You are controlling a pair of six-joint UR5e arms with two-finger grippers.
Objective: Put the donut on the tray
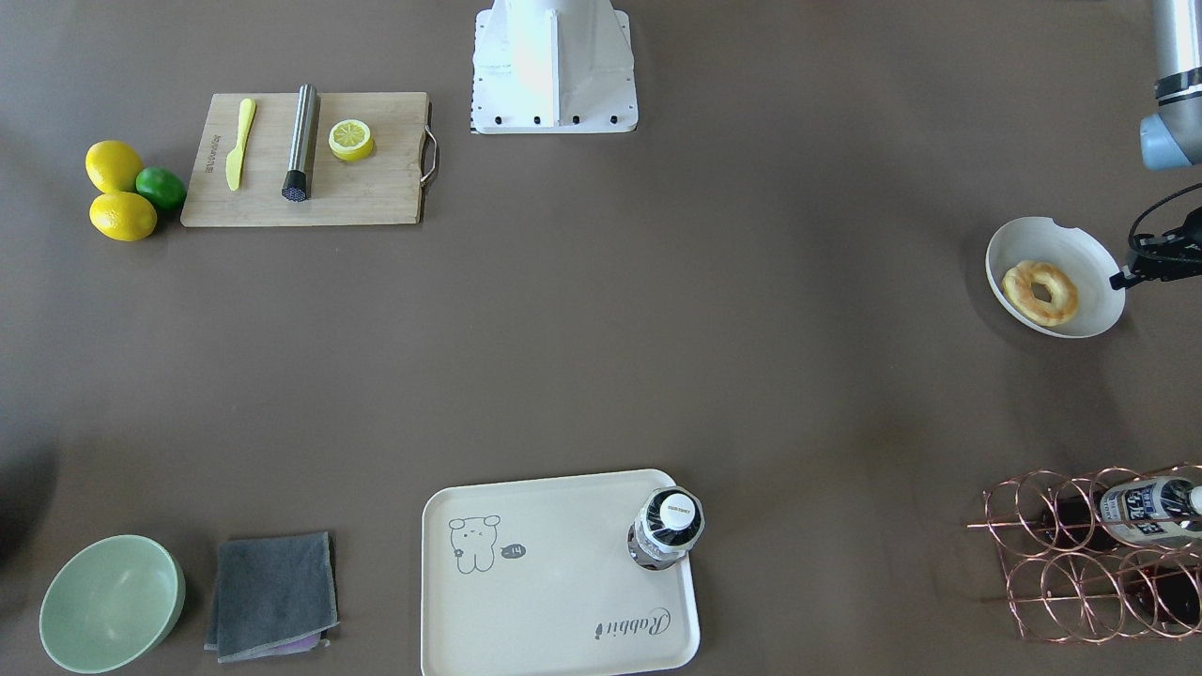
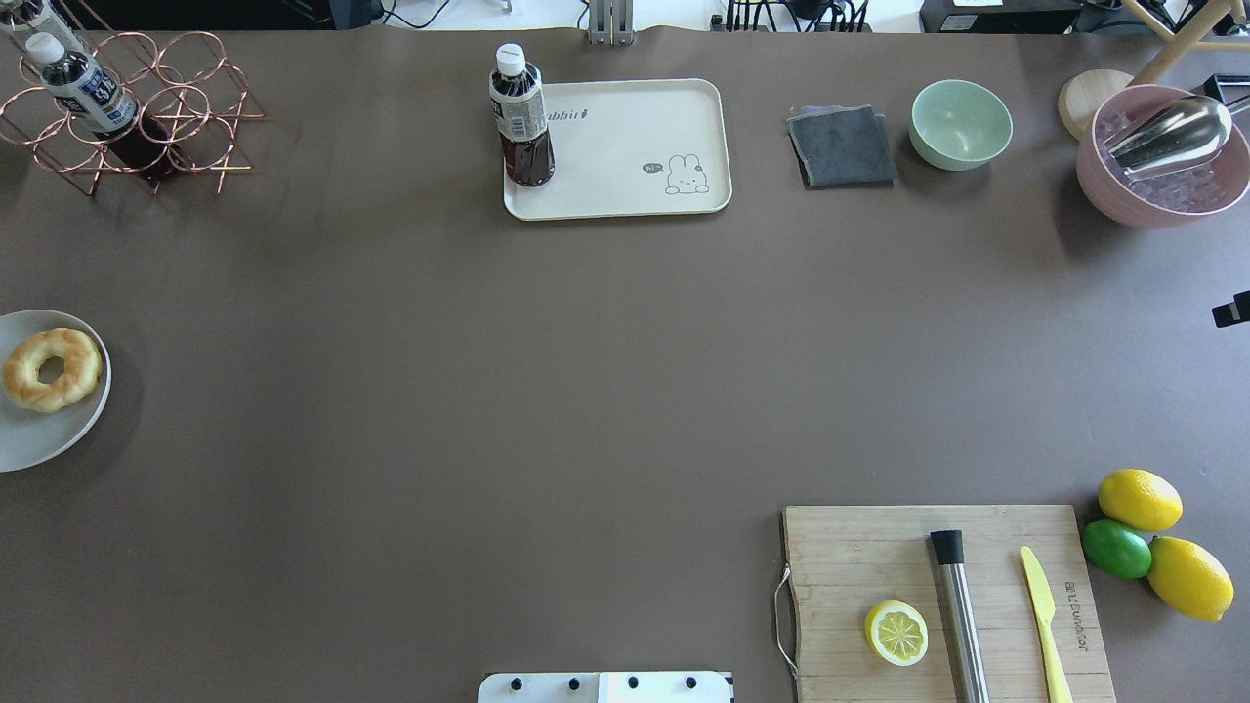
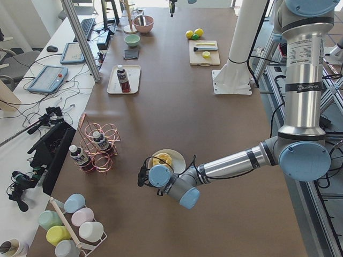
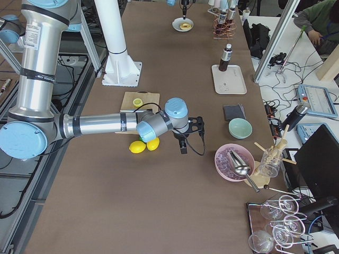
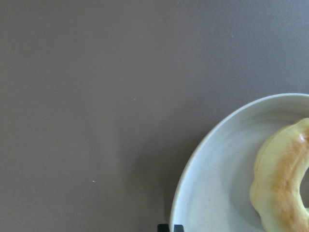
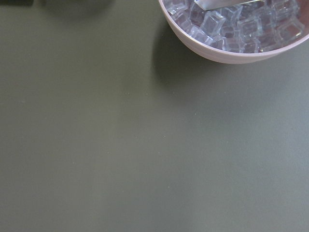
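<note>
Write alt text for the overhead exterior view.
The donut lies on a round white plate at the view's left edge, far from the cream tray at top middle, where an upright dark bottle stands in one corner. A wooden cutting board with a lemon half sits lower right.

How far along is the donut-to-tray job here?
Nothing is done yet: the donut lies on the white plate, ungripped. In hand: the left gripper hovers by the plate's rim. Left: grasp, carry, set it on the tray, which holds a bottle.

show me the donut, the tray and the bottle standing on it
donut (image 1: 1014,286): front-facing view, left side of the ring
tray (image 1: 563,582): front-facing view, bare middle
bottle (image 1: 678,510): front-facing view, white cap
</note>
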